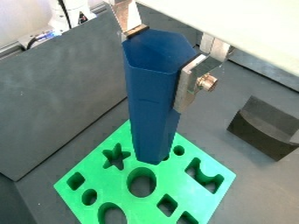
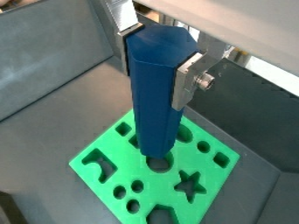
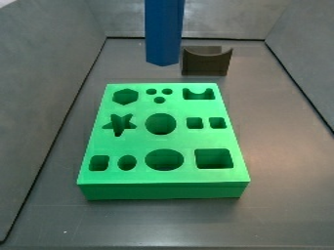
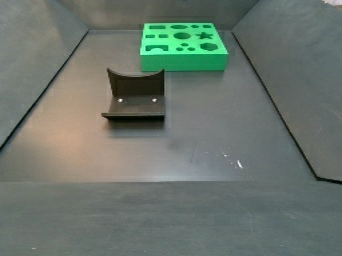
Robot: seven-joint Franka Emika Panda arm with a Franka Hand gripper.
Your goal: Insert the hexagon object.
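Observation:
My gripper is shut on the hexagon object, a tall blue prism held upright; the silver fingers clamp its upper end on two opposite sides. Both wrist views show this, with the gripper around the blue bar. The bar's lower end hangs above the green board, over its middle holes near the round one. In a side view the bar hangs clear above the far edge of the board, and the gripper is out of frame. The board also shows in a side view; the bar does not.
A dark brown block with a curved notch stands on the dark floor beyond the board, and also shows in a wrist view and a side view. Grey walls enclose the floor on the sides.

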